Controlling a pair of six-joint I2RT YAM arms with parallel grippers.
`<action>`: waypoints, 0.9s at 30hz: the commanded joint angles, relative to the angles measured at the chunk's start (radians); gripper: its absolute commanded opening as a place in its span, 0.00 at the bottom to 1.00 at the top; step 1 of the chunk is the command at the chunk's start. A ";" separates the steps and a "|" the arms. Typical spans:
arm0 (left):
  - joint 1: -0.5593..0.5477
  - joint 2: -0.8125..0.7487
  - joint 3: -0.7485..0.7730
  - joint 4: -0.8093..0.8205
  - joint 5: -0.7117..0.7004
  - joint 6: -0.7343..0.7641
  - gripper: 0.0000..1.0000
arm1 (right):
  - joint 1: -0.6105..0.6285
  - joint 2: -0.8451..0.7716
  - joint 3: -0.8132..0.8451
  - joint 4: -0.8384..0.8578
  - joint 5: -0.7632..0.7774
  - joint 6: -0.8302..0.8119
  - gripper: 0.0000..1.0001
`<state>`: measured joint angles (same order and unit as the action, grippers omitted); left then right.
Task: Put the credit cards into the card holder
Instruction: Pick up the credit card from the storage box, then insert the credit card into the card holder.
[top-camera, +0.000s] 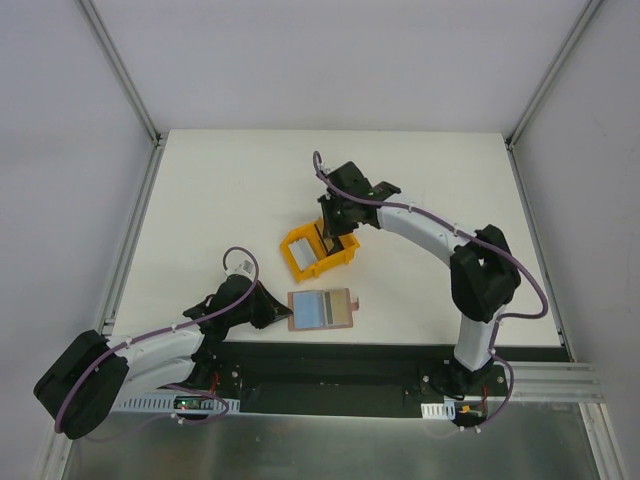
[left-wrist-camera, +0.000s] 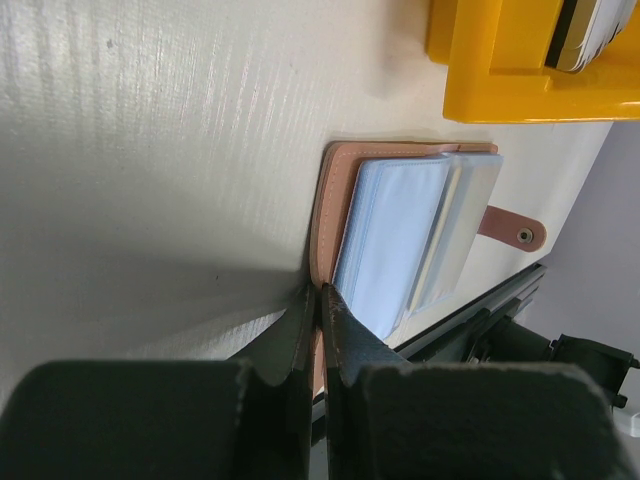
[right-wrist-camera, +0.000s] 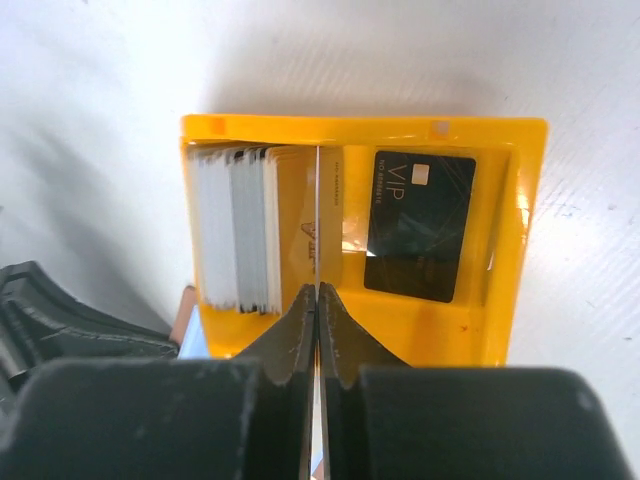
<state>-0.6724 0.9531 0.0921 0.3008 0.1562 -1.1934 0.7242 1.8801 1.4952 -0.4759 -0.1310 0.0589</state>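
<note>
Desk: Card holder (top-camera: 322, 310), where is it, and what has it?
Photographer: Open on the bench (top-camera: 220, 200), left claw (left-wrist-camera: 318, 300) pinching its cover edge. Right claw (right-wrist-camera: 317, 295) is pressed on one card (right-wrist-camera: 317, 200), edge-on, over the yellow bin (right-wrist-camera: 360, 128) holding the other cards (right-wrist-camera: 235, 225).
Desk: Risk?
Photographer: Thin grip; that card could twist, slip, or miss its sleeve.

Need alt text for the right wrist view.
Right gripper pinches one credit card edge-on over a yellow bin; a stack of white cards stands at its left, a black VIP card lies at right.
</note>
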 joint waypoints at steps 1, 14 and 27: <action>0.005 0.001 -0.023 -0.065 -0.004 0.011 0.00 | -0.005 -0.131 -0.012 0.016 0.022 0.002 0.01; 0.005 -0.022 -0.040 -0.066 -0.006 0.002 0.00 | 0.006 -0.518 -0.462 0.295 -0.119 0.270 0.00; 0.005 -0.045 -0.072 -0.068 -0.014 -0.043 0.00 | 0.195 -0.532 -0.917 0.784 -0.079 0.608 0.00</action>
<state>-0.6724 0.9089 0.0689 0.2905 0.1551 -1.2236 0.9195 1.3083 0.6041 0.0841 -0.2108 0.5545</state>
